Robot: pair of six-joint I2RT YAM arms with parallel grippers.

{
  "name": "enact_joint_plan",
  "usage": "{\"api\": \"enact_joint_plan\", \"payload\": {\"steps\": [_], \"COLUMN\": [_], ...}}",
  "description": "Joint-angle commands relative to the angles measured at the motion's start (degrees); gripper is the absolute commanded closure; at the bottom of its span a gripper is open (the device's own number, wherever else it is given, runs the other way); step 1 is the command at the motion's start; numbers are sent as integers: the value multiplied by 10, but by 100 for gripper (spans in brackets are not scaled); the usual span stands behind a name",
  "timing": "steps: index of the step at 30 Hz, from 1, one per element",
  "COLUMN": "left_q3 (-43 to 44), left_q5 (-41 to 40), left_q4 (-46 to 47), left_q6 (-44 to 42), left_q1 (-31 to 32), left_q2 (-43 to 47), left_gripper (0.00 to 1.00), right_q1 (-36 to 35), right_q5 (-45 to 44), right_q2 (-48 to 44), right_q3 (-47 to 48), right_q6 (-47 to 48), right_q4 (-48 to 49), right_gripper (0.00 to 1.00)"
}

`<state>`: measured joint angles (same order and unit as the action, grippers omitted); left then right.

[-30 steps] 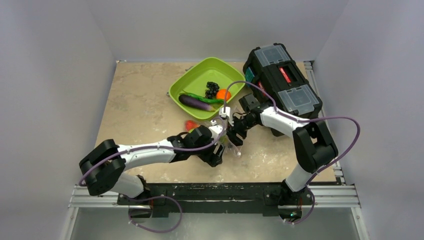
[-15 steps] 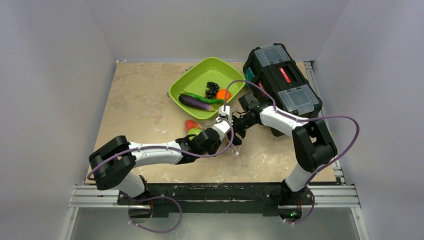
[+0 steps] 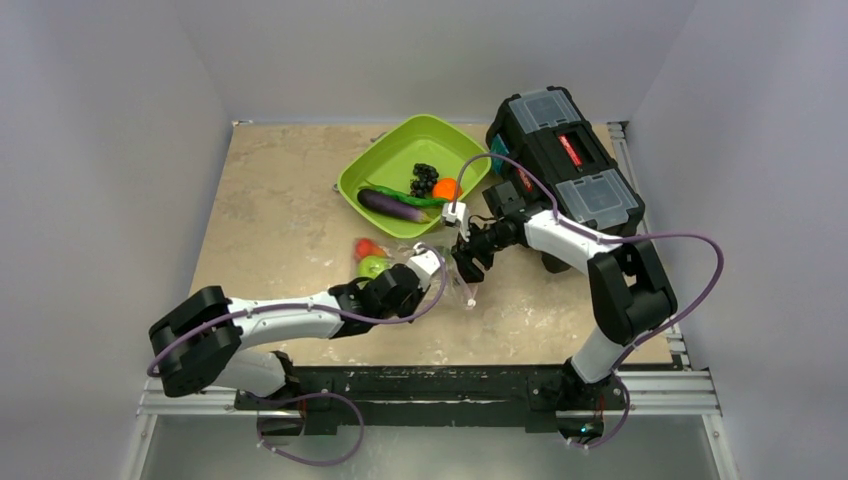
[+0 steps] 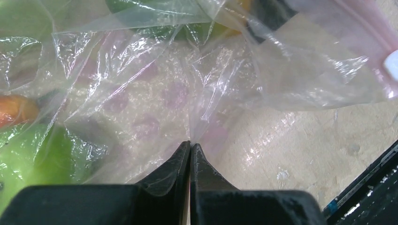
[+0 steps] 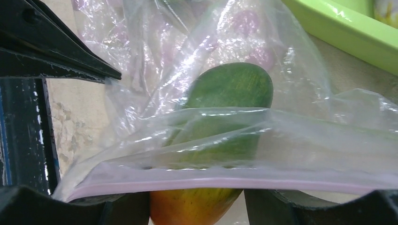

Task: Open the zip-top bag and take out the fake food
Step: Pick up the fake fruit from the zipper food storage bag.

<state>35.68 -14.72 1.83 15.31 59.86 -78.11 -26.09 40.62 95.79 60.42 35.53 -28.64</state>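
left fingers (image 4: pixel 180 161): pressed together, tips pinching a fold of clear bag (image 4: pixel 155 89) film, close above the surface (image 3: pixel 280 200)
right fingers (image 5: pixel 108 208): apart by the width of the fruit (image 5: pixel 225 103), clamped on its orange-yellow end
fruit: green body behind the bag film, orange-yellow tip showing bare below the strip (image 5: pixel 263 182)
strip: pink, lying across both right fingers, running side to side in the right wrist view
tab (image 4: pixel 392 65): small, white, on the strip, at the right edge of the left wrist view
bag: crumpled, just in front of the near corner of the tray (image 3: pixel 400 140), stretched between the two sets of fingers; left end flat on the surface, right end drawn up toward the right fingers
bag, left end: strawberry (image 3: pixel 365 247) and lime (image 3: pixel 372 267) side by side inside, seen through the film; blurred in the left wrist view
tray: lime green, square, far centre of the surface, right corner just beside the toolbox (image 3: pixel 565 160)
tray contents: eggplant (image 3: pixel 392 206) with pod (image 3: pixel 410 198) along its far side, grapes (image 3: pixel 425 178), orange (image 3: pixel 446 188) near the right corner
toolbox: black, clear lid compartments, far right of the surface, behind the right arm
arms: left reaching in from near left, right bent in from near right, fingers near each other over the bag
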Motion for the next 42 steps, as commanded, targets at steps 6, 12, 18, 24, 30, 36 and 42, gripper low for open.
{"api": "enact_joint_plan", "payload": {"steps": [6,12,18,24,30,36,42], "left_q3": [-25,-45,-33,-31,-32,-37,-59], "left_q5": [24,16,19,42,56,52,23], "left_q4": [-49,-57,-64,-50,-54,-77,-106], "left_q6": [-2,5,15,43,66,82,93], "left_q1": [-19,-30,-33,-33,-34,-36,-47], "left_q2": [29,73,81,88,137,210,303], "left_gripper": [100,100,100,89,65,49,31], "right_q1": [8,17,18,21,26,32,46], "right_q5": [26,2,-28,-75,-99,-120,-134], "right_q2": [-27,-48,-79,-102,-134,-171,-228], "right_q3": [20,22,26,6,-27,-48,-66], "right_q6": [21,52,79,108,125,147,153], "right_q4": [-27,-70,-112,-146,-161,-188,-214], "right_gripper": [89,92,94,94,94,94,95]}}
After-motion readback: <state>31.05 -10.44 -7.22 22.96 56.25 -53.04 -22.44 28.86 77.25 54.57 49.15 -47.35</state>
